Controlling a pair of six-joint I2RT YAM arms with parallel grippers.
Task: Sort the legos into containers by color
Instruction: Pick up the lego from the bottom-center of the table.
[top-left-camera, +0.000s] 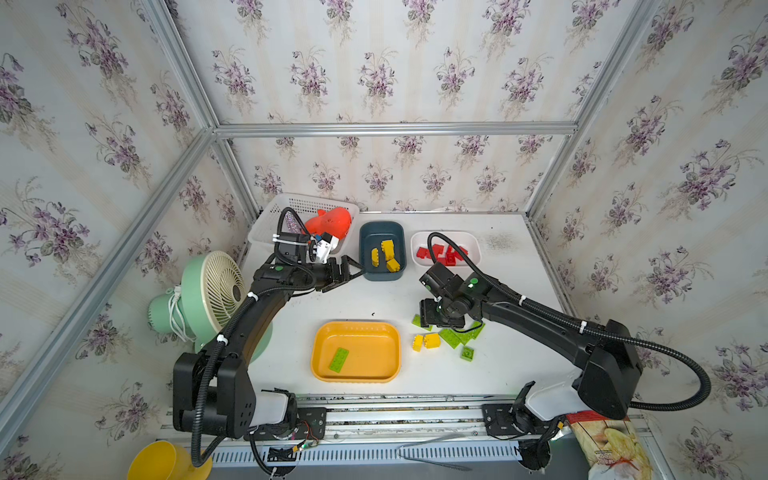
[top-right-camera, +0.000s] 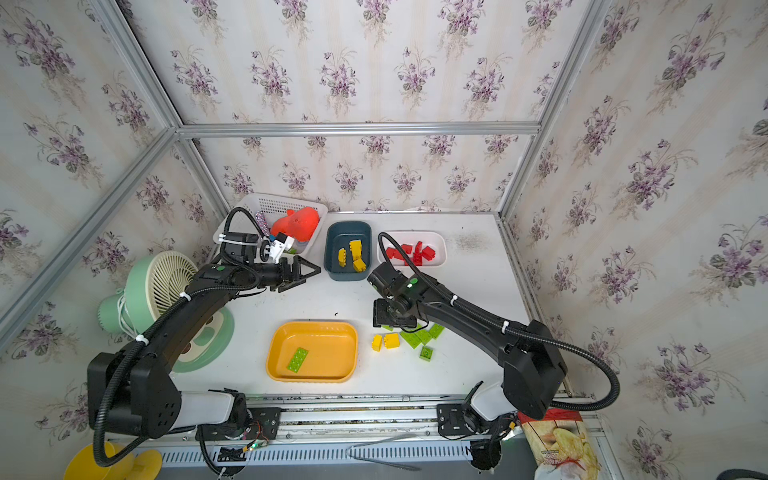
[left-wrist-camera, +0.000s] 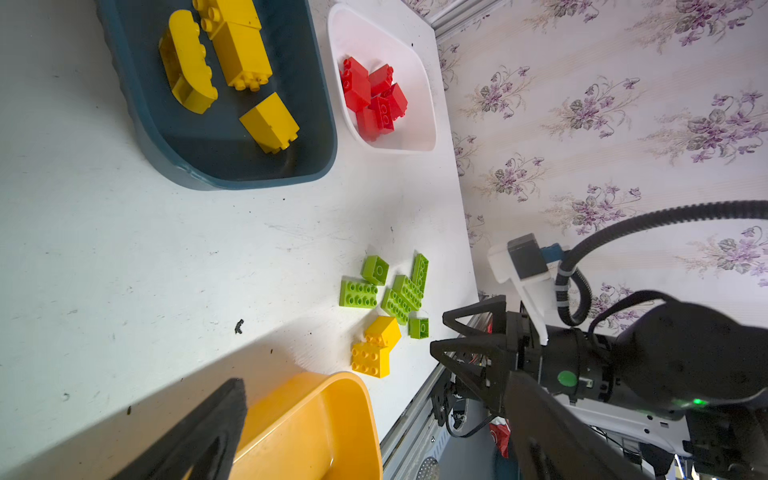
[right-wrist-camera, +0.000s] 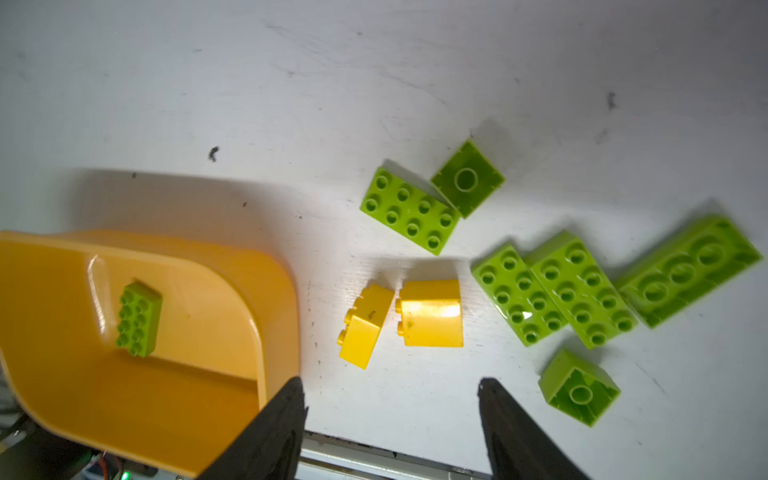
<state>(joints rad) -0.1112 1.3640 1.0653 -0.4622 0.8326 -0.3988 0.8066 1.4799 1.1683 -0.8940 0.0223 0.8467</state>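
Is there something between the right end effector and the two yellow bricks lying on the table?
Nothing visible. In the right wrist view the open right end effector faces the two yellow bricks over bare table; the green bricks lie beside them, not between.

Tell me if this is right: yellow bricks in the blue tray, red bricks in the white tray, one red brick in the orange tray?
Not quite. The orange tray holds a green brick, not a red one; both top views show it. The yellow bricks do lie in the blue tray and the red bricks in the white tray.
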